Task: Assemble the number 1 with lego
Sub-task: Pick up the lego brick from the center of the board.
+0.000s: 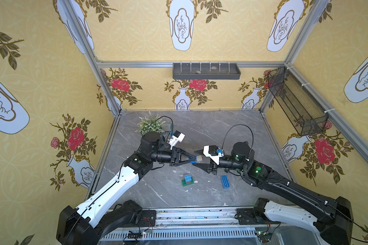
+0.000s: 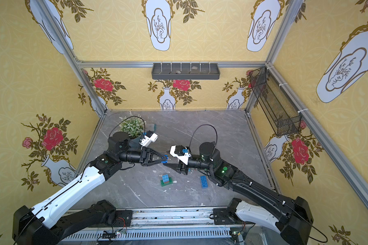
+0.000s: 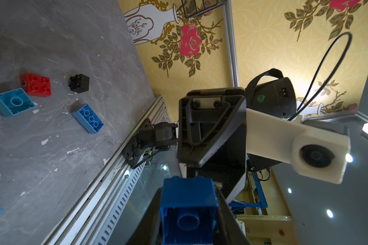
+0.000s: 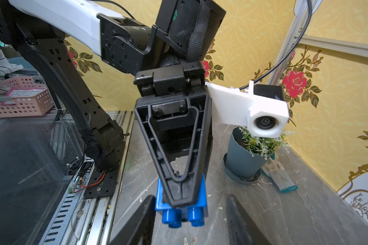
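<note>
The left gripper (image 1: pixel 193 159) pinches a dark blue square studded plastic brick (image 3: pixel 188 203) in mid-air above the grey marble tabletop (image 1: pixel 162 195) — its studs point towards the right gripper (image 1: pixel 199 159), whose fingers stand spread on either side of it. Below, on the tabletop, lie a long blue brick (image 1: pixel 225 181) and a light blue brick (image 1: pixel 187 177) sitting on a green brick (image 1: pixel 184 183). A red brick (image 3: pixel 36 84) and a black brick (image 3: pixel 79 83) lie close together.

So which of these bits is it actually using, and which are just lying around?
For the job: blue brick in the left gripper, open right gripper, long blue brick, blue-on-green stack, red brick, black brick.
Just there: potted plant, wire basket, grey wall tray.
</note>
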`<action>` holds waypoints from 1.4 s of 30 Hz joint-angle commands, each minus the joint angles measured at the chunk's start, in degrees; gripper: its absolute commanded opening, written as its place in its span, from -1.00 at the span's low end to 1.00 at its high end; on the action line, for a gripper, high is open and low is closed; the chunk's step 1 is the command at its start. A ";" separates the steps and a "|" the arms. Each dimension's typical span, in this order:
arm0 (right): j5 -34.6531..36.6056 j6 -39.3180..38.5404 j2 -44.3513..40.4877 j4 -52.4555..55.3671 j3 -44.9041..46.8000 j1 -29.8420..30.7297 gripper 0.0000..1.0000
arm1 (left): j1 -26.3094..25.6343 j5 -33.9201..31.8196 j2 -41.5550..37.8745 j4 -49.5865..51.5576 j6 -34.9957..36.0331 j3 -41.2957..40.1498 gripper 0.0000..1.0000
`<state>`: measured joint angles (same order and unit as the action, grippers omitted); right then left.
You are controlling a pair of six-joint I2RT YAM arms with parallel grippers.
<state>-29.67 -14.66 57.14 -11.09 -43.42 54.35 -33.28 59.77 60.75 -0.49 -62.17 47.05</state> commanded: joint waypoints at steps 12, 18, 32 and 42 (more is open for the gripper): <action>-0.27 2.34 0.69 -12.14 2.85 -0.27 -0.04 | 0.05 -1.06 0.94 -21.62 -13.76 -5.01 -0.53; -0.56 2.97 1.02 -15.17 3.26 -0.83 -0.08 | 0.05 -1.32 1.64 -28.05 -17.74 -6.51 -0.53; -1.89 5.12 1.58 -18.13 4.06 -2.11 -0.22 | 0.12 -0.97 2.15 -33.85 -21.19 -7.74 -0.54; -3.31 7.71 1.35 -20.08 5.30 -2.99 -0.15 | 0.14 -0.78 2.24 -34.70 -21.61 -8.02 -0.54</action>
<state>-32.45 -8.19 58.76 -27.33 -38.30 51.40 -33.21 58.54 62.92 -32.88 -83.85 39.55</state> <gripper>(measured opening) 0.428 0.321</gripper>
